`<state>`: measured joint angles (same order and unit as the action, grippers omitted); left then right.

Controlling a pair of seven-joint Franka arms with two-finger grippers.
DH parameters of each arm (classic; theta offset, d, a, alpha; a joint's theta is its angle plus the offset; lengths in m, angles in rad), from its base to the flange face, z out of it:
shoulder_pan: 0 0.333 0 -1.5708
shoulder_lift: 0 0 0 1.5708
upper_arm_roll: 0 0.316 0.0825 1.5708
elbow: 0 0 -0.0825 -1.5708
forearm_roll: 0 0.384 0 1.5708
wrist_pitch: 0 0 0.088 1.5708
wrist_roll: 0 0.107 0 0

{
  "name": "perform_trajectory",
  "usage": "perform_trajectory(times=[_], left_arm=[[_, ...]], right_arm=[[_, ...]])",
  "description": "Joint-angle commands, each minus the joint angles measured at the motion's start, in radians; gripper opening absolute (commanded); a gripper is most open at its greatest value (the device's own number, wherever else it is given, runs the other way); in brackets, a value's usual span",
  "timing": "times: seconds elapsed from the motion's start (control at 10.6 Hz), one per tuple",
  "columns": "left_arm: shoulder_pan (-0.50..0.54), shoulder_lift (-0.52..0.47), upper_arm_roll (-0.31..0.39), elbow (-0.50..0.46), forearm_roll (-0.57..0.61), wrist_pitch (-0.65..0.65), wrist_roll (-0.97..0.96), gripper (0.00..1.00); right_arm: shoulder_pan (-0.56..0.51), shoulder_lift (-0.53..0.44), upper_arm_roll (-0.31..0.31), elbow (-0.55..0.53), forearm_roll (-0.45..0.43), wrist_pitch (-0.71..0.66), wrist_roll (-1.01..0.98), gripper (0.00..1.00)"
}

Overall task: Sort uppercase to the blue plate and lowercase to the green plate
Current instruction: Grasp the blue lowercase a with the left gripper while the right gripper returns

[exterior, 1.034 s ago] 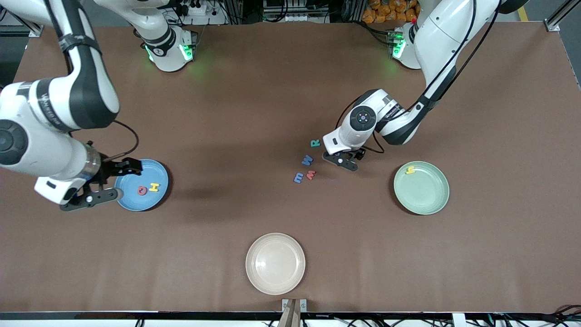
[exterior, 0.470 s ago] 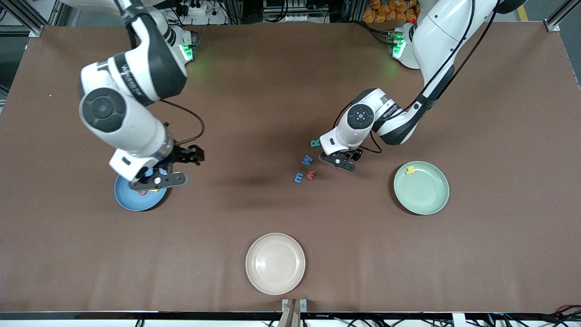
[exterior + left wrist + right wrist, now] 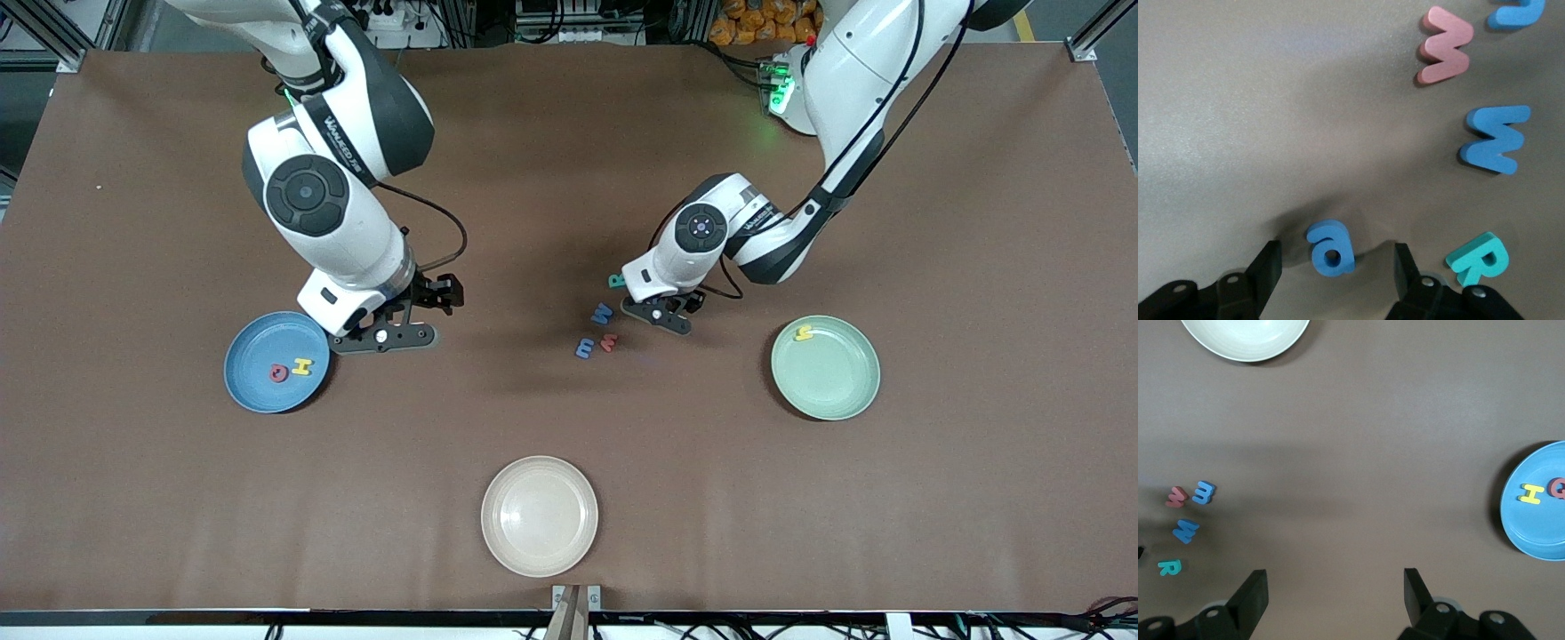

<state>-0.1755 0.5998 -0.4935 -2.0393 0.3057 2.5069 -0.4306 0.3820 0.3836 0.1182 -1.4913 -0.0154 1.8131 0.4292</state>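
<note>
Swung away from the blue plate [image 3: 276,362], the empty, open right gripper [image 3: 404,322] is carried toward the loose letters, while the left gripper [image 3: 662,313] fingers [image 3: 1268,267] are spread around the blue a [image 3: 1331,249], ungrasped.

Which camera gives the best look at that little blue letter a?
The left wrist view: the blue a lies large and unobstructed on the table between the left gripper's open fingers. In the front view the gripper hides it. The right wrist view does not show it.

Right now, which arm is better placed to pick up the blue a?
Left. The left gripper straddles the blue a with open fingers, while the right gripper hangs empty beside the blue plate.
</note>
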Motion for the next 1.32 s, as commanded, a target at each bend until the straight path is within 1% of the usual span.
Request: perform_trajectory(times=[0.0,0.09,0.66,0.85,1.03,1.22], left_arm=[[-0.007,0.012,0.001,0.014,0.029,0.004,-0.030,0.73],[-0.007,0.014,0.004,0.014,0.030,0.004,-0.030,0.68],[-0.007,0.020,0.006,0.014,0.033,0.004,-0.023,0.55],[-0.007,0.021,0.010,0.014,0.038,0.004,-0.022,0.50],[-0.007,0.021,0.018,0.013,0.062,0.004,-0.022,0.46],[-0.007,0.021,0.019,0.013,0.066,0.004,-0.020,0.43]], right_arm=[[-0.003,-0.005,-0.003,-0.007,0.017,0.006,0.013,0.89],[-0.003,-0.005,-0.003,-0.007,0.017,0.006,0.013,0.88],[-0.002,-0.005,-0.003,-0.006,0.017,0.008,0.014,0.86],[0.017,0.010,0.000,-0.004,0.018,0.041,0.061,0.86],[0.017,0.035,0.053,-0.004,0.018,0.103,0.165,0.87],[0.031,0.058,0.064,-0.006,0.018,0.146,0.238,0.89]])
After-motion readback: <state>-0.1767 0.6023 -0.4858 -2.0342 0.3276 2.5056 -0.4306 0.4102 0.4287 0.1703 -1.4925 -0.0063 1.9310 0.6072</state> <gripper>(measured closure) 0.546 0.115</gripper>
